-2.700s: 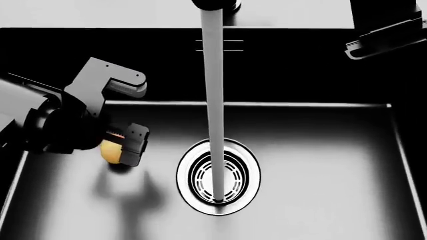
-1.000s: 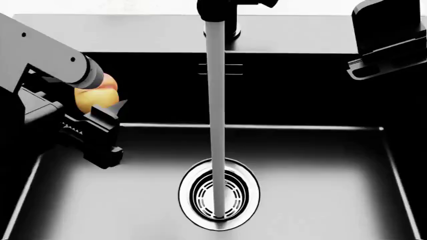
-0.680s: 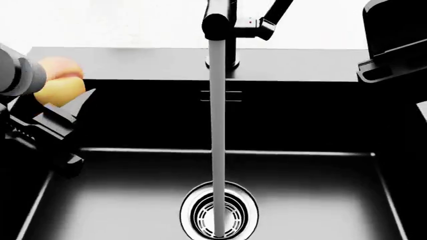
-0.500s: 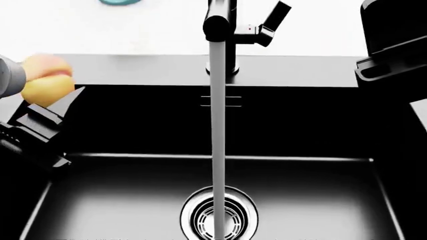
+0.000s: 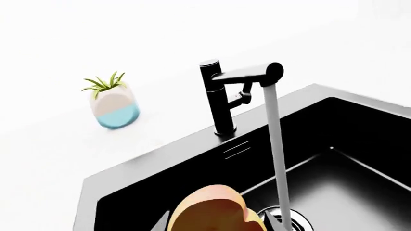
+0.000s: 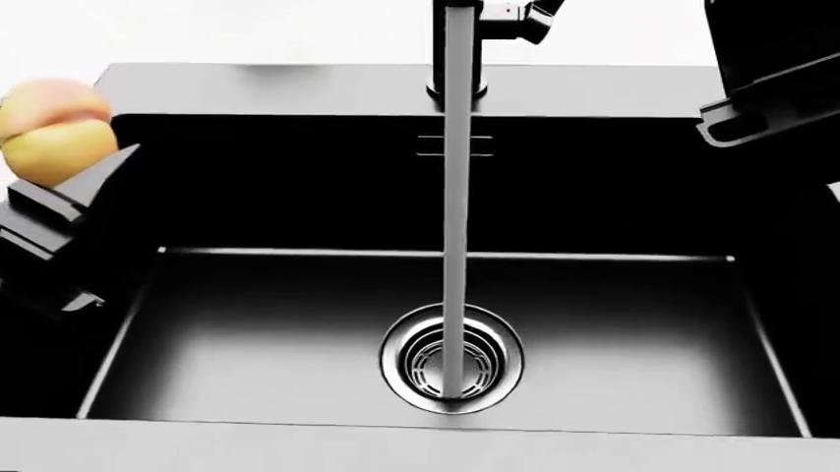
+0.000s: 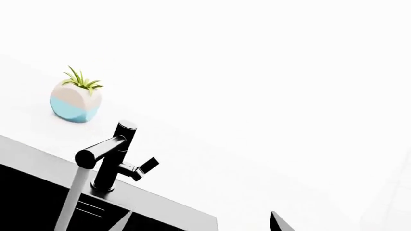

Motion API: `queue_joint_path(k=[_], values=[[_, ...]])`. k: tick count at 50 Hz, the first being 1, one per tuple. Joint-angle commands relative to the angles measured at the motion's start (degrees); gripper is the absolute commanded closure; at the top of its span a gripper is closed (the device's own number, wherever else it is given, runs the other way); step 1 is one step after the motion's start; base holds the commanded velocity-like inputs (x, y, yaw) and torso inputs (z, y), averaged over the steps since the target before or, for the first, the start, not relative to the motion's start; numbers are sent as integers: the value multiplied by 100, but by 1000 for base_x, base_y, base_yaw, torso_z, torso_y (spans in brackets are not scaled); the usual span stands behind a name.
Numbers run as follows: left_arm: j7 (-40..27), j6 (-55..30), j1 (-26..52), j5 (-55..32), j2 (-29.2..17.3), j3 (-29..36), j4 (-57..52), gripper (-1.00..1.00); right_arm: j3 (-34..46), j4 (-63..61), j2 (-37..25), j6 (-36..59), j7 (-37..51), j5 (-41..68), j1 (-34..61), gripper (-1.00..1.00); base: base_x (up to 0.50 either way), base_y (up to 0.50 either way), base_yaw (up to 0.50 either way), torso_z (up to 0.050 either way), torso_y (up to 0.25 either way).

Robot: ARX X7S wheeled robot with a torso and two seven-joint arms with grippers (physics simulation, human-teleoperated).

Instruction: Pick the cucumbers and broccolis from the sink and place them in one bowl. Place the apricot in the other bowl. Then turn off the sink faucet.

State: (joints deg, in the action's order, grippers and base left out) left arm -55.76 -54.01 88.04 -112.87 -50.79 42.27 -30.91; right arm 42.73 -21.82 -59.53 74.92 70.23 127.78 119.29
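My left gripper [image 6: 79, 162] is shut on the yellow-orange apricot [image 6: 53, 123] and holds it up at the left edge of the black sink [image 6: 263, 315], above the basin floor. In the left wrist view the apricot [image 5: 215, 211] fills the gap between the fingertips. The black sink faucet [image 6: 459, 49] stands at the back and a stream of water [image 6: 454, 216] runs into the chrome drain [image 6: 450, 359]. My right gripper [image 6: 768, 88] is open and empty, high at the back right. No cucumbers, broccolis or bowls are in view.
The faucet's side lever [image 5: 243, 96] sticks out to the right and tilts up; the lever also shows in the right wrist view [image 7: 144, 168]. A white and blue plant pot [image 5: 114, 103] stands on the white counter behind the sink. The basin floor holds only the drain.
My left gripper has lifted the apricot from the basin floor up and to the left, to rim height. The head view has shifted back and shows the sink's front rim.
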Motion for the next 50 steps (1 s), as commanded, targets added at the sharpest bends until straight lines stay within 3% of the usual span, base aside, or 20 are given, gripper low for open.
queue_joint_path(k=[1,13,50], values=[[183,133,70,-5,93,-171,111,100,-42,107,187,56,-40,-38,207,-100,-500,98,0,0,0],[202,136,65,-50,30,-187,81,100,-108,226,273,118,-122,-227,355,-100,-374,-2,0,0,0],[-62,68,511,-421,69,-172,27,100,26,483,392,215,-73,-201,752,-100,0,-500,0,0,0]])
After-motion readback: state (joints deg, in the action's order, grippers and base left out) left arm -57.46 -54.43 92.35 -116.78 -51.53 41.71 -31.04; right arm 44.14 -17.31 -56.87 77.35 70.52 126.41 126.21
